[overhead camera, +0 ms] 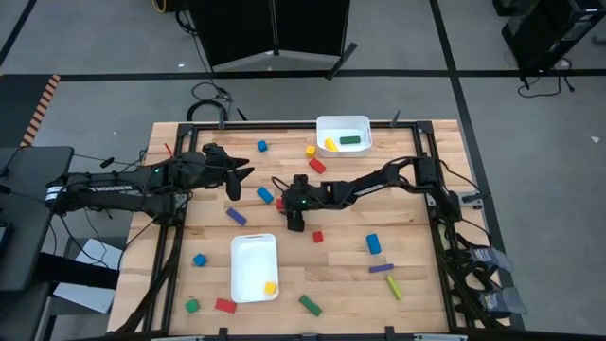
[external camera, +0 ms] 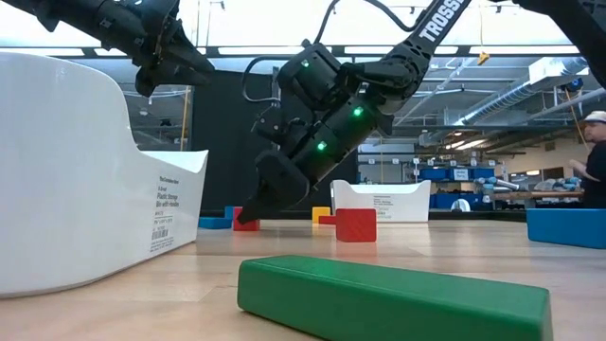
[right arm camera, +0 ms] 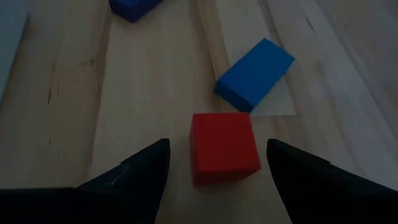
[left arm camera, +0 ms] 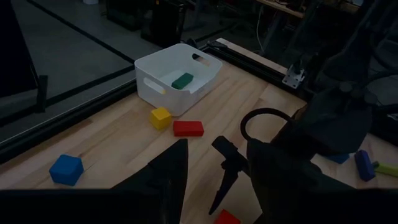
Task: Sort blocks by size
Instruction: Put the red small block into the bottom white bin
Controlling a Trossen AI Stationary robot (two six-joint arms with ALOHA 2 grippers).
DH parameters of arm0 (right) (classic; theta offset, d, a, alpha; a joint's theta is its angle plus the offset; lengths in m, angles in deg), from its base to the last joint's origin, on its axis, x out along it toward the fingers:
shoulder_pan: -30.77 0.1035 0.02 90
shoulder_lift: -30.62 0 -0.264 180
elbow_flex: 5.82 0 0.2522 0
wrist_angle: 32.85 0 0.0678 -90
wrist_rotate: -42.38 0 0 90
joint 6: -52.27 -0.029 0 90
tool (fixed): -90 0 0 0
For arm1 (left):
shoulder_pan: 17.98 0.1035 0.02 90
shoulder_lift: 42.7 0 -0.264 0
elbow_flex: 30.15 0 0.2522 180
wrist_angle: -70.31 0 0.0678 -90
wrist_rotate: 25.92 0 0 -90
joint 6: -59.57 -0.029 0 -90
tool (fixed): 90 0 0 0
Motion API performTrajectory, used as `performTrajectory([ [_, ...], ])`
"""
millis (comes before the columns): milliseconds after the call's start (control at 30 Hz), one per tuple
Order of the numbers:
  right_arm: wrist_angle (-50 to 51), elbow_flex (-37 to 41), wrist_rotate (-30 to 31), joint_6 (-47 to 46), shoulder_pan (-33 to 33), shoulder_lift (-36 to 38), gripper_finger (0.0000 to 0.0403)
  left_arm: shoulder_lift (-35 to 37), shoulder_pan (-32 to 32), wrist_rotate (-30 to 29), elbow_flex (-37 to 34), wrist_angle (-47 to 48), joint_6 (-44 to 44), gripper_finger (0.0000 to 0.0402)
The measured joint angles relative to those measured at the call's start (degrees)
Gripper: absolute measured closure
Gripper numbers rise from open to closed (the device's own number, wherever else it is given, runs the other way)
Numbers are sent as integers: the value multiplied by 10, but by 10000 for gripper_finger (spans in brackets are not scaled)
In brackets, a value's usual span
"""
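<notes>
Red cube [right arm camera: 224, 147] lies just ahead, between the right gripper's [right arm camera: 214, 171] parted jaws.

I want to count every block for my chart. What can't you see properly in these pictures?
- Low view: the near white tray hides its contents and the table behind.
- Low view: a blue block is cut off by the picture's edge.
- High view: the right gripper covers the table beneath it.
- Left wrist view: the left gripper blocks nearby blocks.

Coloured blocks [overhead camera: 318, 237] lay scattered across the wood (cubes and bars mixed); a yellow cube [overhead camera: 270, 287] sat in a tray.
</notes>
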Motion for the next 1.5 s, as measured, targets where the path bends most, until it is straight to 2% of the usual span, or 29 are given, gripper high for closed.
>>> performTrajectory([
  [533,0,0,0,5,-4,0,144,0,0,0,0,0,0,229],
  [1500,-4,0,0,14,-3,0,157,0,0,0,0,0,1,229],
])
